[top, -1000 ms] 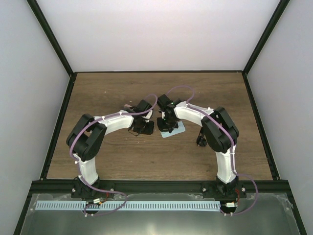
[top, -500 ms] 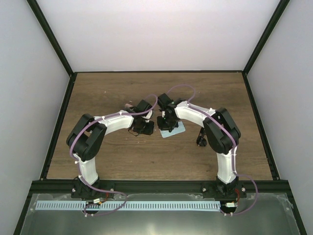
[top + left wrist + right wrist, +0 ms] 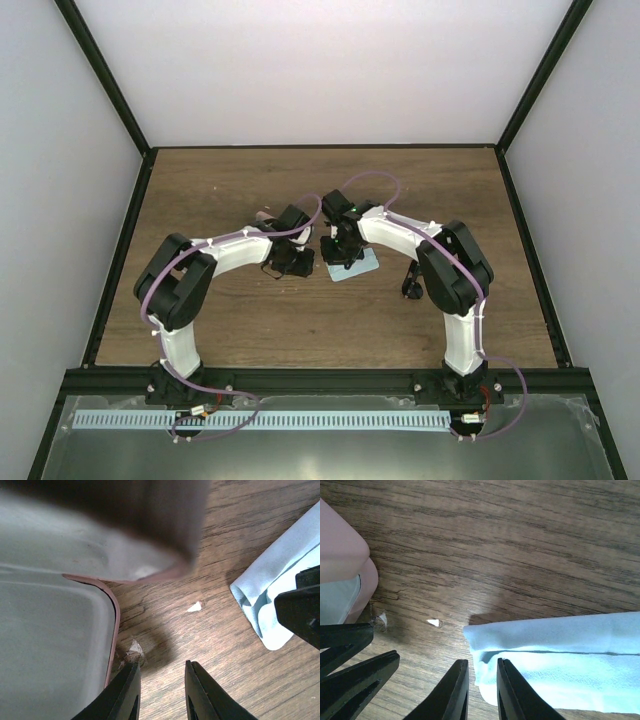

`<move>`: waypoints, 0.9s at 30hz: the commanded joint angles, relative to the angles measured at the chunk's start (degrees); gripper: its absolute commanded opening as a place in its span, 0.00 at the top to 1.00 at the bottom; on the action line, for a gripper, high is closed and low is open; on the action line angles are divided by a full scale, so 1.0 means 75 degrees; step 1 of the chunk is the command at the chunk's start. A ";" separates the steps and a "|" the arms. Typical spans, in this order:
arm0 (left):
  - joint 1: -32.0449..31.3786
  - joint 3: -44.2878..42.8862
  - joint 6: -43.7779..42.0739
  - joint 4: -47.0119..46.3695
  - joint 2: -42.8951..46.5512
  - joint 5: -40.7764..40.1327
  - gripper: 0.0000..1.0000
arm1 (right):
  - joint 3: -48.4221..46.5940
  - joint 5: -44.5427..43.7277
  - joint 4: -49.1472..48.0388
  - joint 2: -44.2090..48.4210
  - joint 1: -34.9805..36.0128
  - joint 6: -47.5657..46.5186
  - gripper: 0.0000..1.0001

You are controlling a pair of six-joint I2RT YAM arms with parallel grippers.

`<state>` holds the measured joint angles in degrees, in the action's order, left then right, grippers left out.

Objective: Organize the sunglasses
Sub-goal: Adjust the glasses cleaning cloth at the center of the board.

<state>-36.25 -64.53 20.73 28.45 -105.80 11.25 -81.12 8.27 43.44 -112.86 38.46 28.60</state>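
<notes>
The pink case (image 3: 75,630) lies open with its grey lining showing and its lid raised above. It also shows in the right wrist view (image 3: 340,555) and as a sliver in the top view (image 3: 264,217). My left gripper (image 3: 162,664) is open and empty, low over the wood just right of the case's rim. The light blue cloth (image 3: 560,655) lies partly folded on the table (image 3: 355,268). My right gripper (image 3: 482,662) is narrowly open, its fingers astride the cloth's left edge. A small black shape (image 3: 408,287) by the right arm's elbow may be the sunglasses, and it is mostly hidden.
Two small white chips (image 3: 194,607) (image 3: 134,649) lie on the wood between case and cloth. The left gripper's fingers (image 3: 355,675) show at the lower left of the right wrist view, close to my right gripper. Black frame rails (image 3: 120,260) border the wooden table.
My right gripper has shifted very slightly toward the far left over the cloth's edge. The left arm has not visibly moved.
</notes>
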 commanded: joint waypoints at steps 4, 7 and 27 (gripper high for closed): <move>0.0067 0.0100 -0.0077 0.0209 0.0181 -0.0011 0.72 | -0.0068 -0.0037 -0.0032 -0.0125 0.0093 0.0031 0.82; 0.0064 0.0105 -0.0103 0.0226 0.0185 -0.0026 0.72 | -0.0063 -0.0038 -0.0038 -0.0181 0.0099 0.0038 0.85; 0.0060 0.0194 -0.0057 0.0212 0.0265 -0.0030 0.72 | -0.0003 0.0077 -0.0059 -0.0388 0.0134 -0.0004 0.90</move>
<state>-36.23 -63.94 20.49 28.73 -105.14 11.22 -80.75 8.73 43.20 -114.96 38.87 28.53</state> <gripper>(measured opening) 0.280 0.137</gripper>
